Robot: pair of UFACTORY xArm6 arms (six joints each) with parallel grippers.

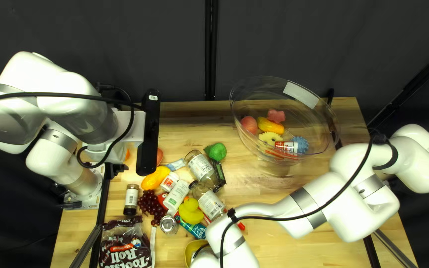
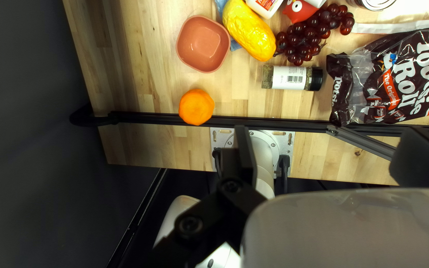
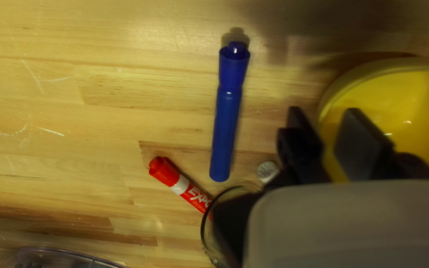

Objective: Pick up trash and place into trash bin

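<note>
Raised over the table's left side is my left gripper (image 1: 118,170); in its wrist view, the left gripper (image 2: 329,155) is open and holds nothing. A brown candy bag (image 1: 125,247) lies at the near left, beside a spice jar (image 1: 131,198). Clear jars (image 1: 200,166), a green-capped white bottle and a can (image 1: 169,225) lie in the central pile. My right gripper (image 1: 203,255) is mostly hidden under its arm; in its wrist view, the right gripper (image 3: 329,129) is open over a yellow bowl's (image 3: 341,87) edge. Whether it touches the rim, I cannot tell.
A large transparent bin (image 1: 247,144) holds toys and a small bottle at the far right. Toy grapes (image 2: 309,37), a rubber duck (image 1: 190,212) and an orange (image 2: 196,106) are around the pile. Blue (image 3: 227,119) and red (image 3: 177,182) markers lie beside the right gripper.
</note>
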